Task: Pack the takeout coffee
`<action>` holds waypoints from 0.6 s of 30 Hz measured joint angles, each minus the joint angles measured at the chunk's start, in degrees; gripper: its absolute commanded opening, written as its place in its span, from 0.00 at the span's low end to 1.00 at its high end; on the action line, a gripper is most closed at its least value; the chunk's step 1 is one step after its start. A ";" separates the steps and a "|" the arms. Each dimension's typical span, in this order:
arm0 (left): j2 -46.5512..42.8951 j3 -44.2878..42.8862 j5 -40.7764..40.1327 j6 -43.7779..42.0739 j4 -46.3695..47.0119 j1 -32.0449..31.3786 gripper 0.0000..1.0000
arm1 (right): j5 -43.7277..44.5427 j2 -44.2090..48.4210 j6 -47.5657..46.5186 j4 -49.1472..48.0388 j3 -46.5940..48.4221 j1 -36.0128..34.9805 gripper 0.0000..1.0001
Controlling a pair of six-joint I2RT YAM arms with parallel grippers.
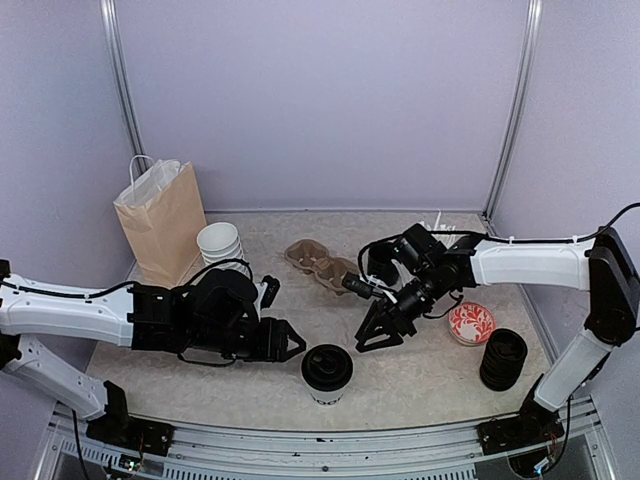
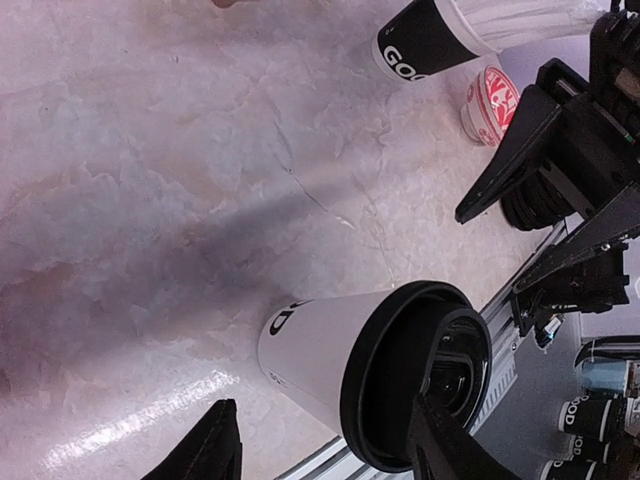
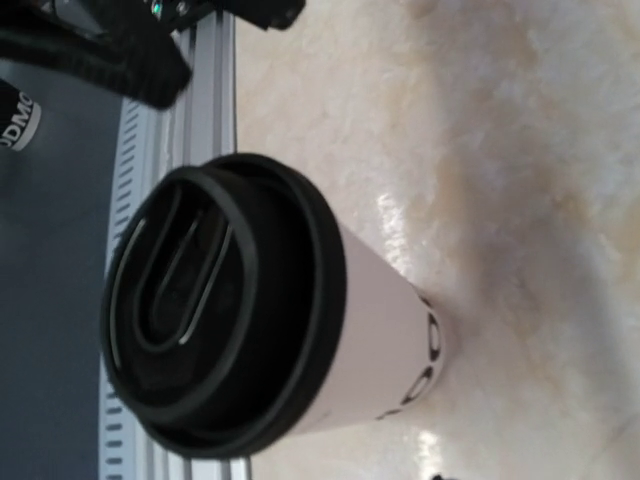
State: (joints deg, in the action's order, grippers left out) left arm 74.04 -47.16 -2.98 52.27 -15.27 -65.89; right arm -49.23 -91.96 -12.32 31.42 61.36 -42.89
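Top: lidded coffee cup [image 1: 327,372] upright near the table's [image 1: 430,385] front edge. Left gripper [image 1: 292,344] just to its left, jaws apart, nothing held. Right gripper [image 1: 376,336] near, behind-right of the cup, jaws spread, nothing held. Cardboard tray [image 1: 322,264] further back.
Left wrist: cup [image 2: 320,350] just ahead of the parted fingers [image 2: 205,450]; contact can't be judged.
Right wrist: cup lid [image 3: 215,300] large in the shot, own fingers out of frame.
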 measured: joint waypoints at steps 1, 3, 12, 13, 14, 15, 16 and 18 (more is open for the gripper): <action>0.52 0.02 0.35 0.22 0.37 -0.17 0.56 | -0.09 -0.50 0.22 0.00 0.07 -0.42 0.49; 1.38 0.02 1.11 0.44 0.85 -0.55 0.54 | -0.09 -1.29 0.55 0.24 0.09 -1.20 0.50; 2.58 0.17 1.14 1.29 1.16 -1.70 0.51 | -0.44 -2.86 0.61 0.57 1.29 -3.50 0.51; 2.49 0.20 1.01 1.40 1.11 -1.70 0.51 | -0.63 -3.08 0.59 0.66 1.40 -3.54 0.51; 2.23 0.31 0.74 1.57 1.01 -1.70 0.51 | -0.79 -3.28 0.59 0.70 1.49 -3.61 0.51; 1.86 0.37 0.50 1.68 0.85 -1.70 0.51 | -0.87 -3.37 0.59 0.74 1.49 -3.69 0.51; 1.27 0.57 0.15 1.81 0.81 -1.70 0.51 | -0.94 -3.43 0.57 0.87 1.49 -3.82 0.51; -0.15 1.14 -0.24 2.08 0.68 -1.68 0.50 | -0.98 -3.58 0.55 1.11 1.51 -4.00 0.51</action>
State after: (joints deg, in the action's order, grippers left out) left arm 73.89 -46.02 -3.22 54.35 -14.59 -67.57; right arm -50.22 -95.55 -11.77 32.53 62.87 -46.89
